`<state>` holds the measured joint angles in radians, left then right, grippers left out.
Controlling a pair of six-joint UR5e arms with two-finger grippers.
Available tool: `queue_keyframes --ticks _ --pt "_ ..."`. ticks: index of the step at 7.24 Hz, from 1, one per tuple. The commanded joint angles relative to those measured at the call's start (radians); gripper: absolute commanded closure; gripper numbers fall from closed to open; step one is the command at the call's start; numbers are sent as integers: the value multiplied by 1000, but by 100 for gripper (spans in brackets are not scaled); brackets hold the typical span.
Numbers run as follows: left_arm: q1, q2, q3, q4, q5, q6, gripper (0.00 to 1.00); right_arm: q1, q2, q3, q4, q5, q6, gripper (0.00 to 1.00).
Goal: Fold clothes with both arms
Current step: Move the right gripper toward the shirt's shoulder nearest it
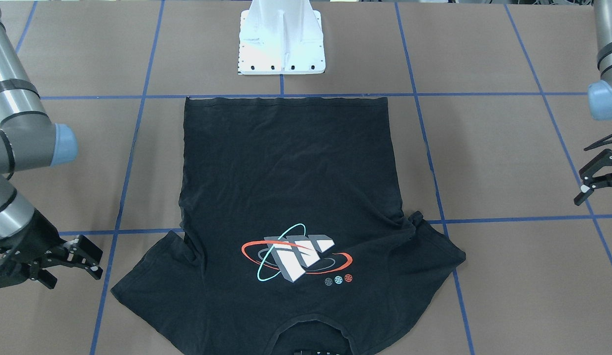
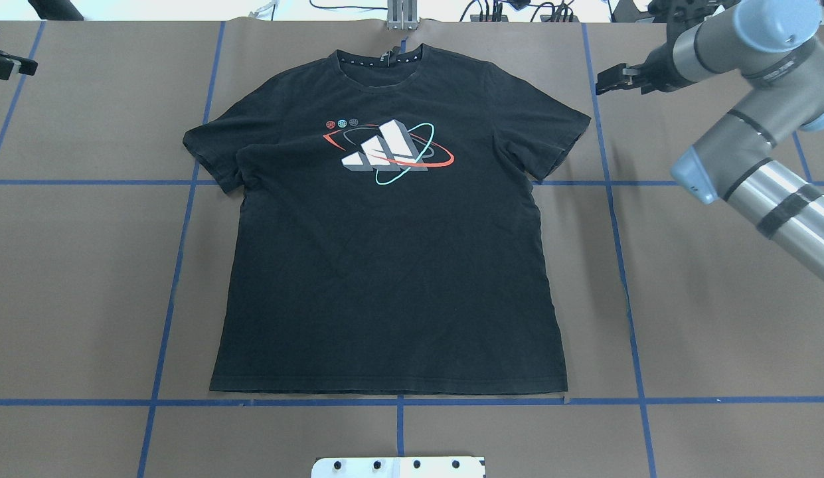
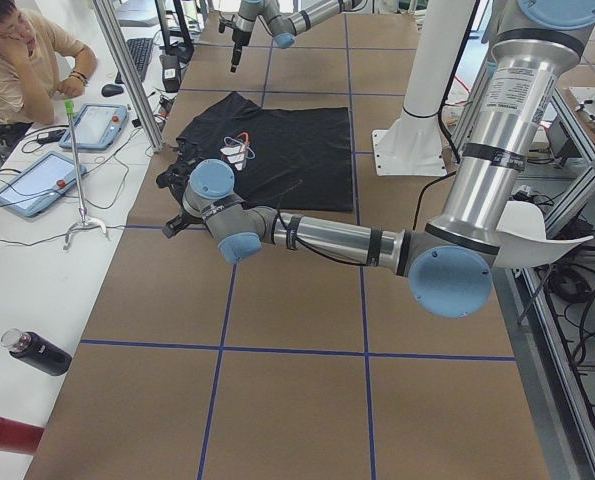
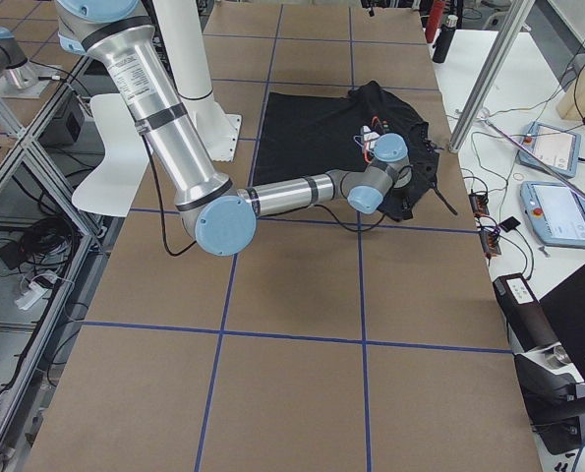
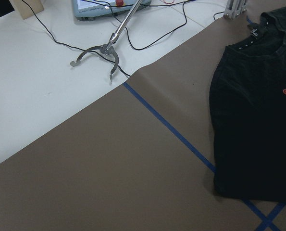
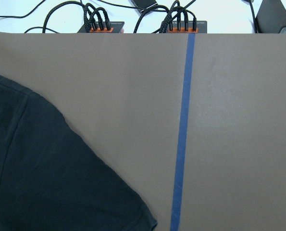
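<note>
The black T-shirt (image 2: 392, 265) lies flat and print side up on the brown table, its collar (image 2: 385, 60) at the far edge and its hem near the robot base. The chest print (image 1: 296, 256) shows white-grey slanted blocks ringed red and cyan. My right gripper (image 2: 607, 79) hovers open just outside the shirt's right sleeve (image 6: 46, 183), holding nothing. My left gripper (image 1: 589, 172) stands open well off the shirt's other side, near the far left corner, also empty. Neither wrist view shows its own fingers.
The white pedestal base (image 1: 281, 44) stands just behind the hem. Blue tape lines (image 2: 172, 279) grid the table. Beyond the far edge a white bench (image 5: 37, 72) carries tablets, cables and a metal stand (image 5: 104, 53). A person (image 3: 22, 60) sits there. Bottles (image 3: 37, 352) stand at that bench's end.
</note>
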<state>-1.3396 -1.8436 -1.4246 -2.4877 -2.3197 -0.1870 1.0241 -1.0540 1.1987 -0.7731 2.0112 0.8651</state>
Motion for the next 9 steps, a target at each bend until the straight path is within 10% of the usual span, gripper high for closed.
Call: queue_keyframes --ticks 1,9 --pt "0 1 1 0 0 0 0 -73 34 -77 37 -90 31 2" --pt "0 1 9 0 0 0 0 -110 78 -172 43 -160 31 38"
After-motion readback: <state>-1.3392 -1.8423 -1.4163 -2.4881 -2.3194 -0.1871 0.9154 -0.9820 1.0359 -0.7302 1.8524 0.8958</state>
